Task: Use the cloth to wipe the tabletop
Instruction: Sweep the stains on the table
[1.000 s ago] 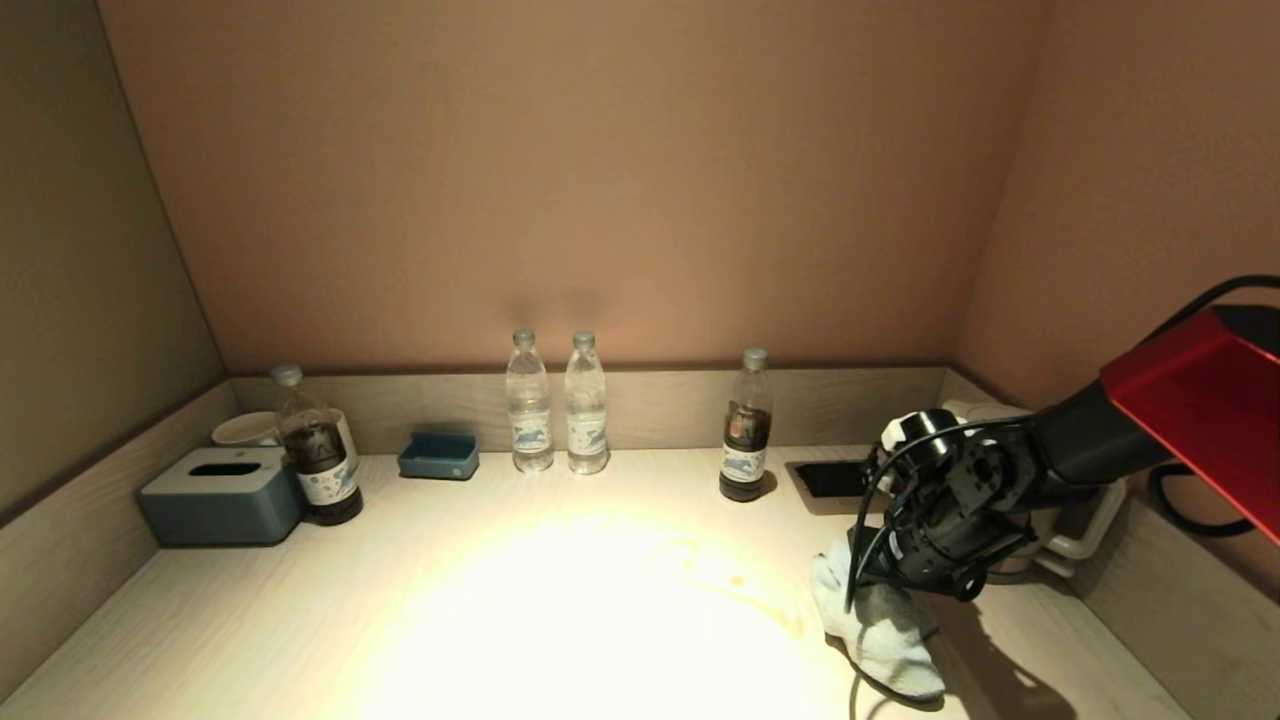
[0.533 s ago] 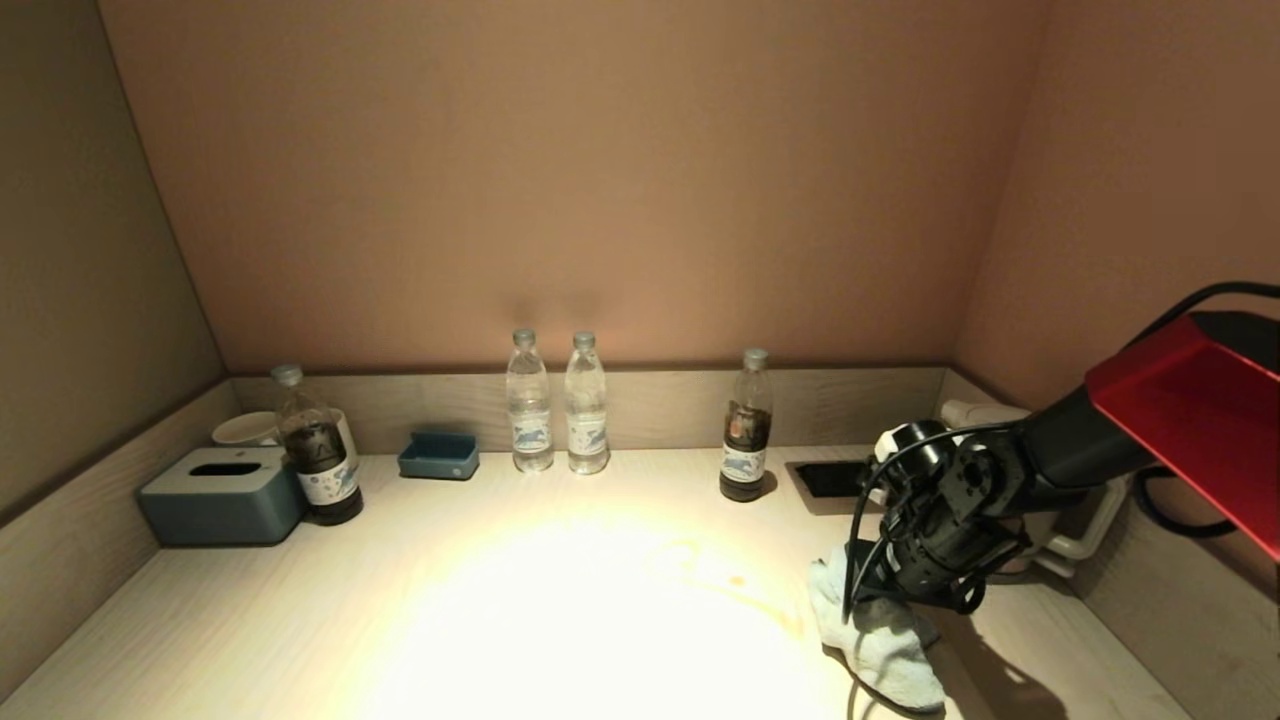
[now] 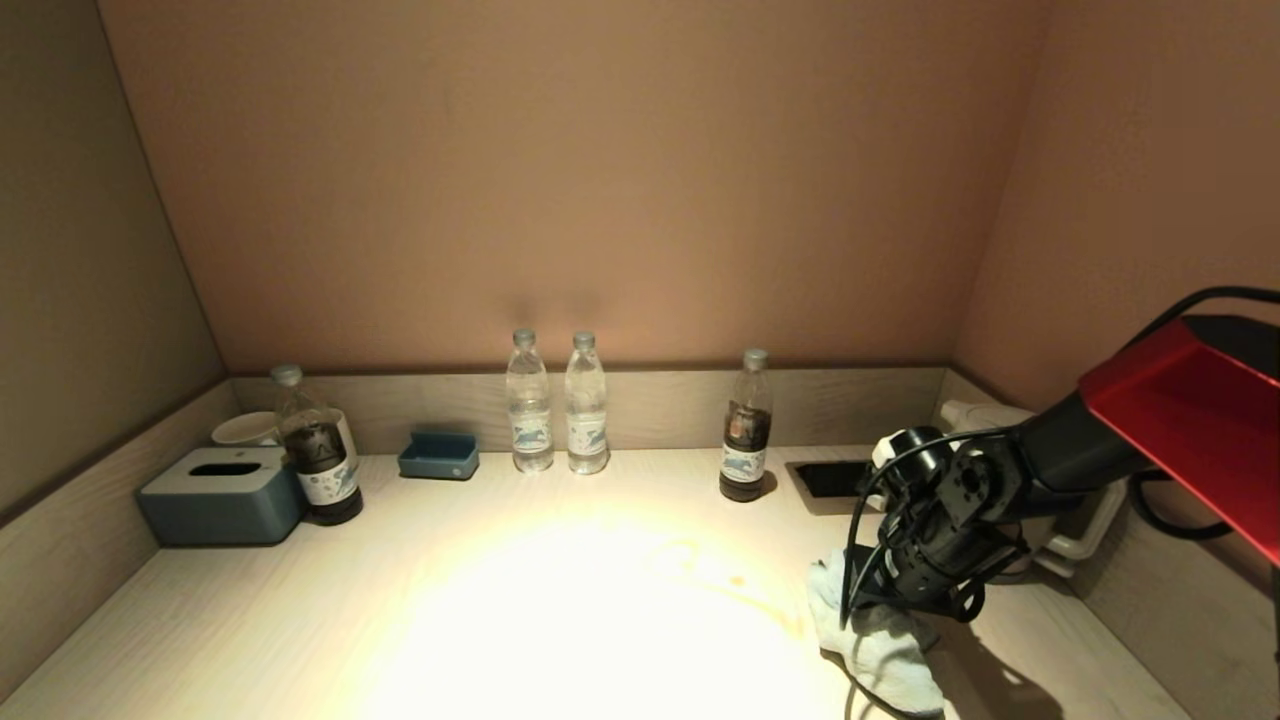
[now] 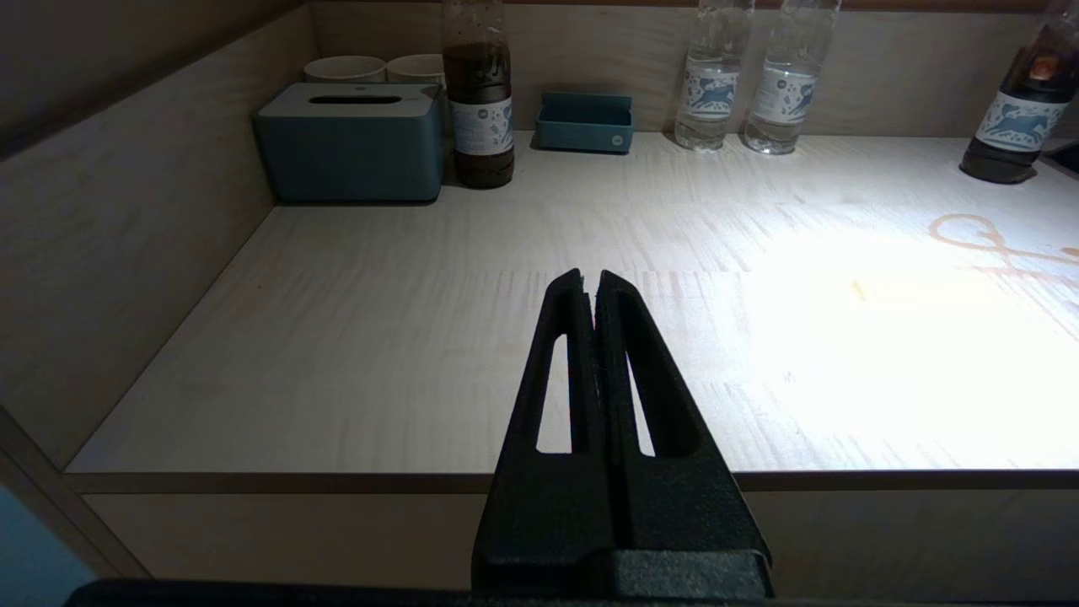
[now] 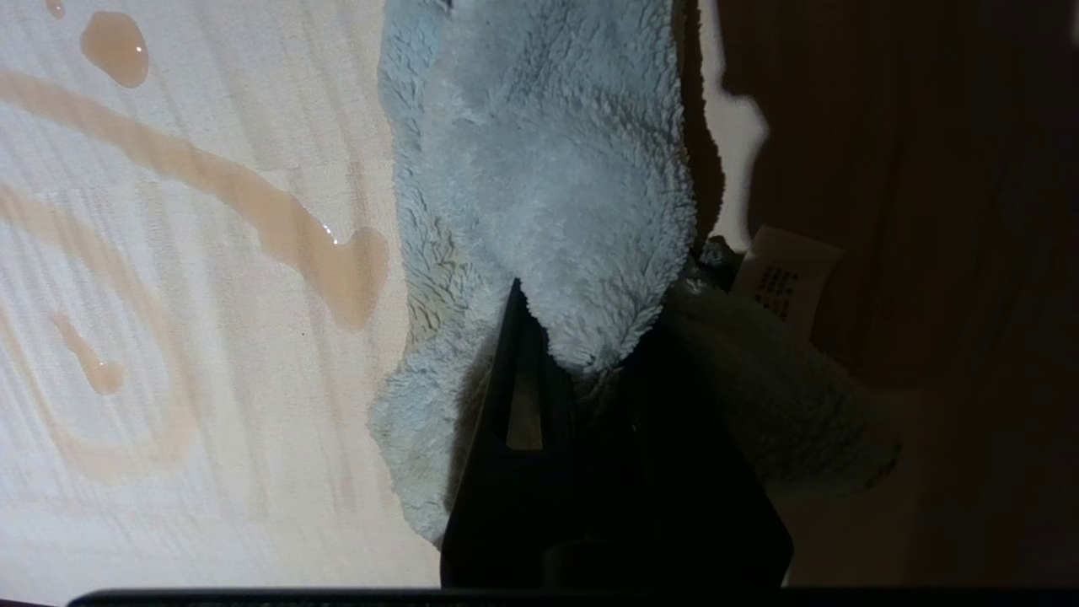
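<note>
A fluffy pale cloth (image 3: 880, 650) lies bunched on the light wood tabletop (image 3: 500, 620) at the right front. My right gripper (image 3: 875, 595) is down on it, shut on a fold of the cloth (image 5: 548, 194). Thin brown liquid streaks (image 3: 740, 585) lie on the table just left of the cloth, and show as a brown trail (image 5: 278, 228) in the right wrist view. My left gripper (image 4: 590, 282) is shut and empty, parked off the table's front left edge, out of the head view.
Along the back wall stand two clear water bottles (image 3: 557, 415), a dark bottle (image 3: 746, 440), another dark bottle (image 3: 318, 460), a blue tissue box (image 3: 222, 495), a small blue tray (image 3: 438, 455) and cups (image 3: 245, 428). A black socket recess (image 3: 830, 478) is behind my right gripper.
My right gripper has shifted slightly left and down with the cloth, dragging it a little toward the brown streaks. The left arm has not moved.
</note>
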{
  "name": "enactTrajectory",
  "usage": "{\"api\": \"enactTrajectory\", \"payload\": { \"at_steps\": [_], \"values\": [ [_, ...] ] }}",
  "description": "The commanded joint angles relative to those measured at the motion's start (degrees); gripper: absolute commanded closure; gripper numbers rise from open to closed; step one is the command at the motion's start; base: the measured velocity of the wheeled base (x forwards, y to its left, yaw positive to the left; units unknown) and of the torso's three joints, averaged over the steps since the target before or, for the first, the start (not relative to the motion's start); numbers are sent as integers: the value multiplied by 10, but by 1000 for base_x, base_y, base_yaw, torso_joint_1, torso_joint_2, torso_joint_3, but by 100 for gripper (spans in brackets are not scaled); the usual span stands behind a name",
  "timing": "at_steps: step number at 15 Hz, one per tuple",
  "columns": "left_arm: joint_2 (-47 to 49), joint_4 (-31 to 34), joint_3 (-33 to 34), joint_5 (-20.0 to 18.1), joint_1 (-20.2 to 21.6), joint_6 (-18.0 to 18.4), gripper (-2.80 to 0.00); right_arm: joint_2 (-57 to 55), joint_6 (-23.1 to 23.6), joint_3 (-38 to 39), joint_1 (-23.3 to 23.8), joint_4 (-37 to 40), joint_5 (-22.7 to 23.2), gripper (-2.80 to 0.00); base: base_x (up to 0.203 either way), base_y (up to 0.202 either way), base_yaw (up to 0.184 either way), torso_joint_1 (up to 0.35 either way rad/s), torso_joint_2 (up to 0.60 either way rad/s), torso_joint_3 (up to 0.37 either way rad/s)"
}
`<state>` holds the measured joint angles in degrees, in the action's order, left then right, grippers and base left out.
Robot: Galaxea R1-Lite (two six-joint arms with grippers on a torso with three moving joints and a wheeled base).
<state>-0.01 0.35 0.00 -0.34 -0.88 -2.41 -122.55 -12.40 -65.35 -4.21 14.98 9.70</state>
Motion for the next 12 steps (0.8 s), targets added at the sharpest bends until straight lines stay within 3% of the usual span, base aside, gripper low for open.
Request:
{"api": "enactTrajectory", "payload": {
  "at_steps": [1, 12],
  "values": [
    [0, 0, 0, 0, 0, 0, 0, 6, 0, 0, -1, 3, 0, 0, 0, 0, 0, 0, 0, 0],
    [0, 0, 0, 0, 0, 0, 0, 14, 2, 7, -64, 25, -7, 0, 0, 0, 0, 0, 0, 0]
  ]
}}
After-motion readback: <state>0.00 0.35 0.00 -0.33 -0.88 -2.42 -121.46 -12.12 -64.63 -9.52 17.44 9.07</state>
